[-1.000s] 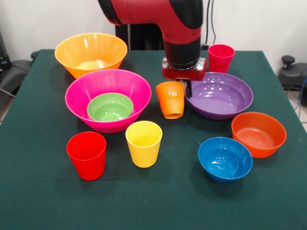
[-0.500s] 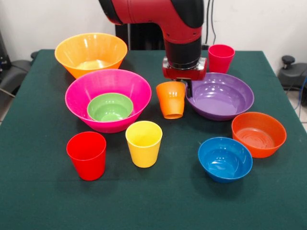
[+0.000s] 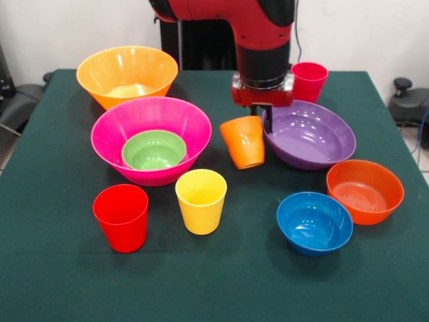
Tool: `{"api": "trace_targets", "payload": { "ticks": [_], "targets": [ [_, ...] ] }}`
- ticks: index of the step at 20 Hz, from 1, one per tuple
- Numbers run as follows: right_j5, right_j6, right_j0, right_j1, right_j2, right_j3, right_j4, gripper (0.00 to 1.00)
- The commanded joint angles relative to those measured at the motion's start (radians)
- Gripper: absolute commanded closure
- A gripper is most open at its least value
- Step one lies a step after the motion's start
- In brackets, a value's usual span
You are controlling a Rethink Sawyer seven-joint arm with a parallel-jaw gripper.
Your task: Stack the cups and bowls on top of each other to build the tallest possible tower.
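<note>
The gripper (image 3: 260,115) is down between the orange cup (image 3: 243,141) and the purple bowl (image 3: 310,134). One dark finger (image 3: 266,114) shows right at the cup's rim, and the cup hangs tilted with its base kicked toward 5 o'clock. It looks pinched by the rim, but I can't tell for sure whether the fingers are clamped on it. The purple bowl sits at 3 o'clock of the cup, touching or nearly so, with its near-left edge looking lifted a bit.

Going outward: the crimson-pink cup (image 3: 309,80) stands upright at 12 o'clock of the purple bowl, just behind it. At 9 o'clock of the orange cup is the big pink bowl (image 3: 151,137) with the small green bowl (image 3: 154,149) sitting inside it. The big orange-yellow bowl (image 3: 127,74) is at 11 o'clock of the pink one, just beside it.

Nearer the camera, the yellow cup (image 3: 201,200) and red cup (image 3: 121,217) stand upright, side by side but apart. The blue bowl (image 3: 314,222) is at 5 o'clock of the orange cup, and the medium orange bowl (image 3: 364,190) is at 2 o'clock of the blue one. Everything but the orange cup rests on the green table (image 3: 53,268).
</note>
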Motion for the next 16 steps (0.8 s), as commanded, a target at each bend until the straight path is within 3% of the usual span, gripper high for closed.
{"api": "trace_targets", "payload": {
  "ticks": [1,5,9,16],
  "targets": [
    [-0.002,0.127,0.038,-0.035,0.011,-0.014,0.017,1.00],
    [0.021,0.136,0.050,-0.071,0.002,0.002,0.028,1.00],
    [-0.044,0.132,0.024,-0.030,0.030,0.021,0.025,1.00],
    [-0.049,0.132,0.015,-0.026,0.038,0.034,0.028,1.00]
  ]
}}
